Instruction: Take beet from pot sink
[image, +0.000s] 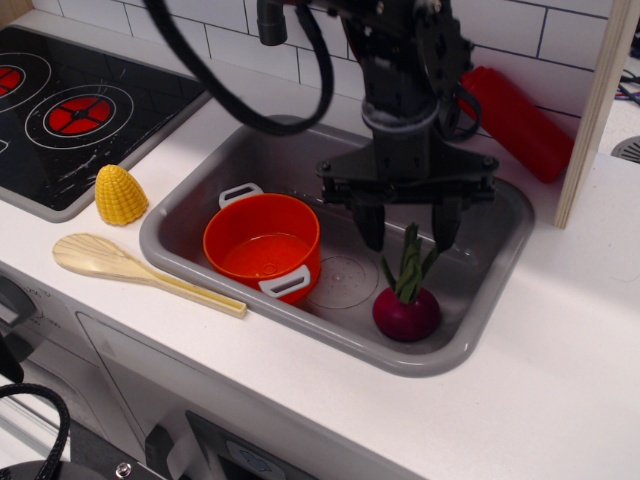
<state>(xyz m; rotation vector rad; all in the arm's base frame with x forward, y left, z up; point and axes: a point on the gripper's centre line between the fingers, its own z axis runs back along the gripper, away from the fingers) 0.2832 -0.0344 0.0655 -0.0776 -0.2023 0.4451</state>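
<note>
The beet (407, 311), a dark magenta bulb with green leaf stalks, stands upright on the floor of the grey sink (190, 205), near its front right wall. The orange-red pot (262, 245) with two white-grey handles sits empty in the sink's left part. My gripper (409, 232) hangs just above the beet's leaves. Its two black fingers (371, 226) are spread apart on either side of the leaf tips and hold nothing.
A yellow corn piece (120, 195) and a wooden spoon (130, 268) lie on the white counter left of the sink. A black stovetop (70, 110) is at far left. A red bottle (515, 118) lies behind the sink. A wooden post (600, 100) stands at right.
</note>
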